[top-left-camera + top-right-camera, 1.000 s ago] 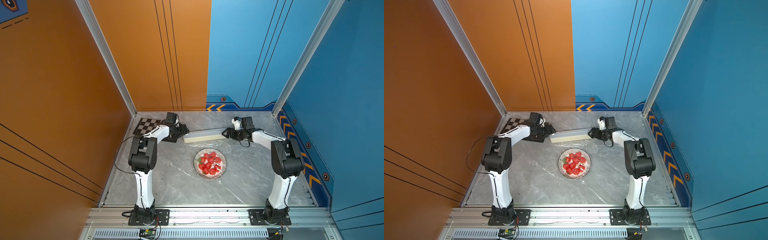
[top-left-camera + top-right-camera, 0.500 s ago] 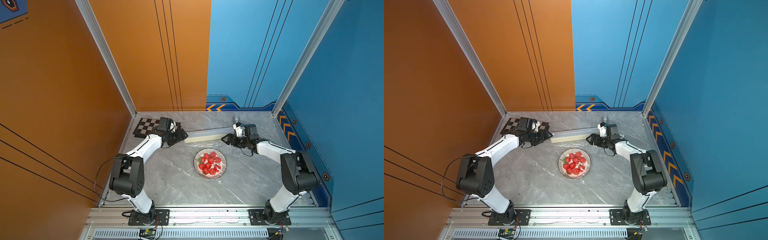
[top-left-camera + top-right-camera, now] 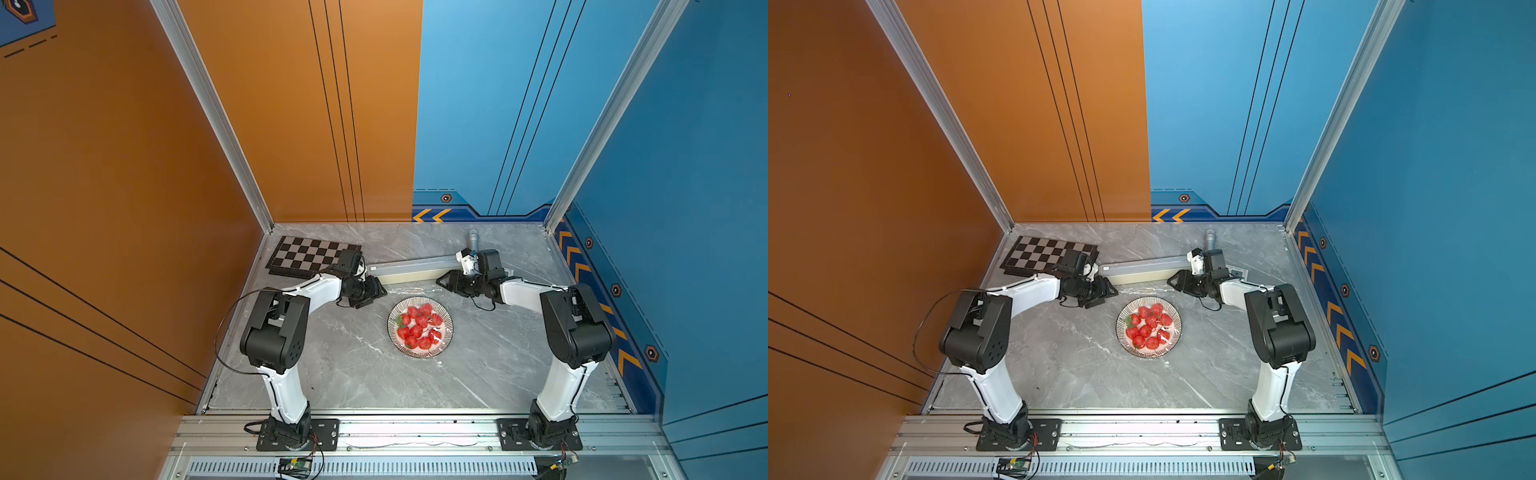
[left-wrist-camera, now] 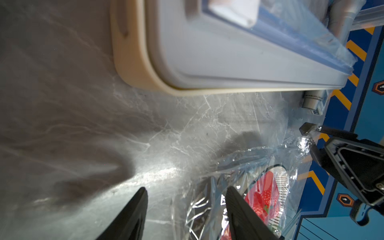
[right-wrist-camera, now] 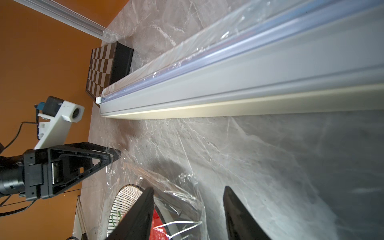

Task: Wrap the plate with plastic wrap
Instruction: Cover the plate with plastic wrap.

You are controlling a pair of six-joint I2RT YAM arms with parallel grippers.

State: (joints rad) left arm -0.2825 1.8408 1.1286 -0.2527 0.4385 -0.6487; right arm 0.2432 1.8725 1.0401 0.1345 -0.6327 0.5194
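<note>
We judged the step in hand to be taking hold of the plastic wrap at both sides, in the strip of tabletop between its box and the plate. The left arm and the right arm reached in low from either side, the left jaws and the right jaws facing each other just in front of the box, with the film between them. In each wrist view the jaws stood partway open, a plain gap between the fingers; crinkled film lay in or under that gap, but nothing looked clamped in either. The next move, as we read it, called for each pair to shut on a side edge of the film, evenly, and then draw it taut and down around the rim without dragging the plate. The wrap was clear and glossy, wrinkled, with white glints, running from the cream, grey-lidded box across the tabletop and, it seemed, already over the plate. Whether it was cut free of the box we could not tell. The plate, white with a black-striped rim, sat near the middle of the tabletop, just in front of the box, carrying red strawberries.
</note>
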